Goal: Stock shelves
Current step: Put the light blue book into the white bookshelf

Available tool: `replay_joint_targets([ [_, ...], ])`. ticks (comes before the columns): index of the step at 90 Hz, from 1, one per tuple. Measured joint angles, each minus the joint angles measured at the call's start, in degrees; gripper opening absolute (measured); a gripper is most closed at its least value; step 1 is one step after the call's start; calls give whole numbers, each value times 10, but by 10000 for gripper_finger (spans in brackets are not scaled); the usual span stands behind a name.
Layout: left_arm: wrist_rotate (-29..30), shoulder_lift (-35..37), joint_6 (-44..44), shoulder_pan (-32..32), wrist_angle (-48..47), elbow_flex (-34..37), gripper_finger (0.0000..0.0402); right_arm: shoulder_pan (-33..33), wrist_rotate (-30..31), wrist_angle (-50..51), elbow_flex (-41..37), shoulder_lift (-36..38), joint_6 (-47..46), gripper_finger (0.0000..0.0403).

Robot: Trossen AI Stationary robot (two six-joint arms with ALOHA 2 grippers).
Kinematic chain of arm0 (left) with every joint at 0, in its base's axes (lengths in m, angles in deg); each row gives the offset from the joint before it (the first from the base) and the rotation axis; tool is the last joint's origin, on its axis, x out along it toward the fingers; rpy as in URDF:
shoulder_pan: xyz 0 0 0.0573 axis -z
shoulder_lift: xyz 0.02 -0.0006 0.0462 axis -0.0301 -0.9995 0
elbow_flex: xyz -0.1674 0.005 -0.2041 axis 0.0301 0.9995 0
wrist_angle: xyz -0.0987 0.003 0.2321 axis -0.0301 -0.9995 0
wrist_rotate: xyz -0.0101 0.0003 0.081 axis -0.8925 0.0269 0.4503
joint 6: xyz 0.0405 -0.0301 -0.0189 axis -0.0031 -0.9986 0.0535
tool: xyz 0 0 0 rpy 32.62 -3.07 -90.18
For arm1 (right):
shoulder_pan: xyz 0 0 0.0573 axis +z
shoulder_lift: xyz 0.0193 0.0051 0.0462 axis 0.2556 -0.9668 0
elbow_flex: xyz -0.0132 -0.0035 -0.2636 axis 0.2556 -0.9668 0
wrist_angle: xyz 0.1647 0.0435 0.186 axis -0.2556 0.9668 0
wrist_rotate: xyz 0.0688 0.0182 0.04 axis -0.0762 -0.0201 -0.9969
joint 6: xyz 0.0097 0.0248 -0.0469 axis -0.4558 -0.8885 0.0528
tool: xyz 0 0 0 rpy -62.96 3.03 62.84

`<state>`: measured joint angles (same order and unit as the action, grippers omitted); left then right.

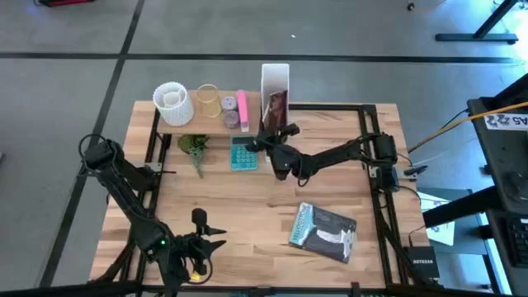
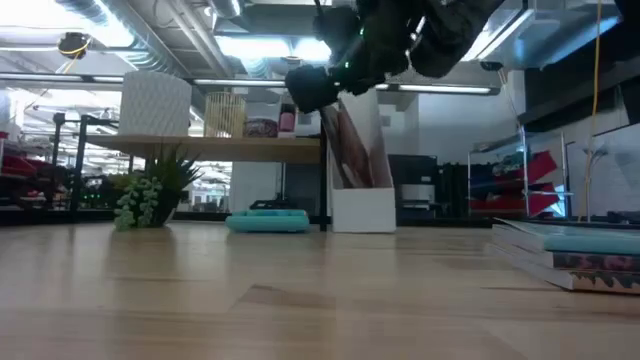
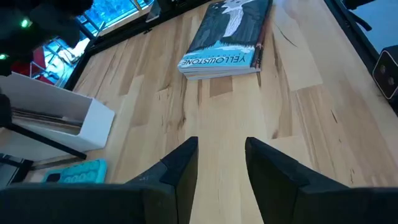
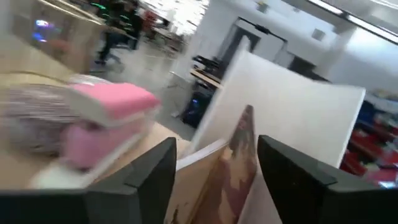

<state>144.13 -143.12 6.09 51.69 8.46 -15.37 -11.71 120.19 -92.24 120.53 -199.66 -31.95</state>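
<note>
Right gripper [image 1: 276, 132] is up at the table's twelve o'clock edge, hovering over the white file box [image 1: 275, 78], its two dark fingers [image 4: 146, 171] spread apart with nothing between them; in its wrist view one reddish-brown book [image 4: 239, 155] stands inside the box, straight ahead of the open jaws. From the low view that arm hangs above the box [image 2: 362, 205], clear of the tabletop. Just at the box's nine o'clock side runs the one small wood shelf [image 1: 198, 122], and count what sits on it: one white ribbed pot [image 1: 172, 101], one clear yellowish cup [image 1: 207, 101], one pink block [image 1: 242, 108] with two small purplish items beside it. Below the shelf on the table, one green plant sprig [image 1: 195, 148] and one teal calculator [image 1: 242, 153], side by side but apart. Out toward four o'clock lie two more books, stacked flat, the Yellowstone book [image 1: 323, 232] on top, well apart from everything. Left gripper [image 1: 196, 243] waits down near seven o'clock, fingers [image 3: 180, 171] parted and empty over bare wood [image 3: 224, 124].
</note>
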Motion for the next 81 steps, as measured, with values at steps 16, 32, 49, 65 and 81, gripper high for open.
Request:
replay_joint_targets([
  [16,0,0,0,0,0,0,118,73,0,-15,0,61,97,211],
  [32,0,0,-1,0,1,0,118,168,62,-13,0,112,187,211],
  [49,0,0,-4,0,4,0,118,285,161,32,0,121,209,211],
  [65,0,0,-8,0,5,0,118,401,172,213,0,114,24,211],
  [81,0,0,-4,-9,21,0,118,465,-74,439,0,115,-413,211],
])
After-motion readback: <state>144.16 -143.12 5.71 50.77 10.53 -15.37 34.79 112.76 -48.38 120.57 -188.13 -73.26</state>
